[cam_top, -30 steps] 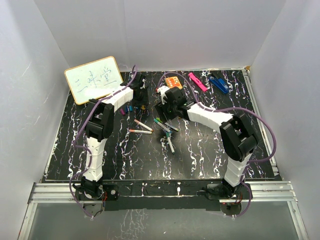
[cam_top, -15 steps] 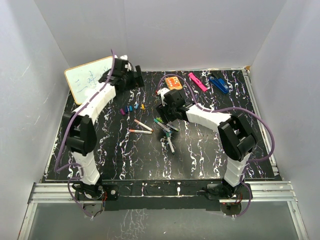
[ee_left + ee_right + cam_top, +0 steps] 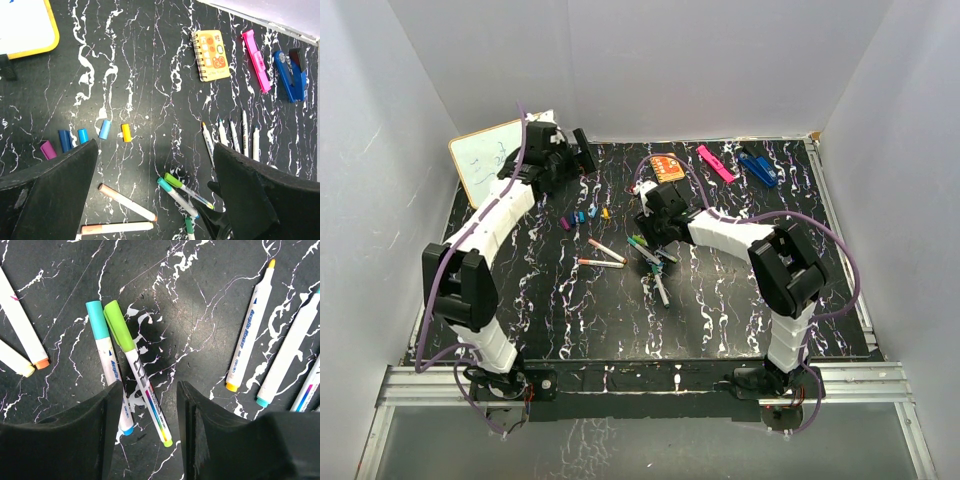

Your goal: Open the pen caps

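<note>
Tools both stood apart. Right tool (image 3: pixel 148 432) sat low, jaws straddling pen (image 3: pixel 145 395) with green cap (image 3: pixel 118 325). Left tool (image 3: pixel 155 195) hung high over loose caps (image 3: pixel 105 129) on worktop (image 3: pixel 150 60).

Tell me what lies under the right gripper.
Below the partly open right gripper lie a green-capped pen and a teal-capped pen, side by side on the table. One finger covers part of the teal pen's barrel.
</note>
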You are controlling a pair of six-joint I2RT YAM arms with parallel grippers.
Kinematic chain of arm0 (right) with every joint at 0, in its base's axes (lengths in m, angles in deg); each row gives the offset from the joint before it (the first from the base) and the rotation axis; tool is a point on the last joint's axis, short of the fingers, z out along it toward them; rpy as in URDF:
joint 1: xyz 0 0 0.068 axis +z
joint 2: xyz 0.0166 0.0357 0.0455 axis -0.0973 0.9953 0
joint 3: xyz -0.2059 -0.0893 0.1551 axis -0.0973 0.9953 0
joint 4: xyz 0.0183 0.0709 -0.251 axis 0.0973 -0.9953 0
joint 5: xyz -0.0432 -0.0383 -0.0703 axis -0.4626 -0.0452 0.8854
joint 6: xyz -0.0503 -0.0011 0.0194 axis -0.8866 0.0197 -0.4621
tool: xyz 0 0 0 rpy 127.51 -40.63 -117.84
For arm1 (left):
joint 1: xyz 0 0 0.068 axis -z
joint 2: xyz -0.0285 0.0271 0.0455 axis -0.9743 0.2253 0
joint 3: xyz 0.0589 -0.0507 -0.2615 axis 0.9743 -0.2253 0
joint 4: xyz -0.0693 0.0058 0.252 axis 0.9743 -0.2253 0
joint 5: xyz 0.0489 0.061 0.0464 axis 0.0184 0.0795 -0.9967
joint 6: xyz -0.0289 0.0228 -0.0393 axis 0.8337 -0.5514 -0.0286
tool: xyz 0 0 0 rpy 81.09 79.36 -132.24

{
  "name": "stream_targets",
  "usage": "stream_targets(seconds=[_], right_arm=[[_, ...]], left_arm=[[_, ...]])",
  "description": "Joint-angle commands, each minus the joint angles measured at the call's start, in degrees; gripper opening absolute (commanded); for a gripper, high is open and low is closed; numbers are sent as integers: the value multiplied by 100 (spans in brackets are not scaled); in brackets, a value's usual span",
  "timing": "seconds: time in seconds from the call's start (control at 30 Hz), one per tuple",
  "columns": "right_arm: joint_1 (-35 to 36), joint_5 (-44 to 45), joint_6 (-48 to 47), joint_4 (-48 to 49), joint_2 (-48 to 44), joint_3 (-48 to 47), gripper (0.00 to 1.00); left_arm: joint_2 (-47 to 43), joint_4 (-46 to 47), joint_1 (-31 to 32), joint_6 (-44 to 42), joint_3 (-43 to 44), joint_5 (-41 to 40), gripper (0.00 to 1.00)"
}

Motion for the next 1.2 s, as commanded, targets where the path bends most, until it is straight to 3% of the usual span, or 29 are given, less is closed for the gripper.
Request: stream_targets(seconds=[0.0, 0.53, 0.93, 1.07, 1.17], right_arm=[[9, 99, -36, 58, 129, 27, 44], [10, 128, -22, -67, 456, -32, 38], [-40, 359, -90, -218, 761, -279, 19], [-106, 424, -118, -219, 786, -511, 0], [-120, 513, -106, -38, 624, -649, 0]], left_arm=[[-607, 401, -151, 191, -159, 136, 98], [-741, 437, -254, 259, -232, 189, 98], [-697, 455, -291, 277, -250, 426, 98], [-600, 473, -286, 363, -319, 903, 97], [-592, 675, -289, 600, -576, 1269, 96]])
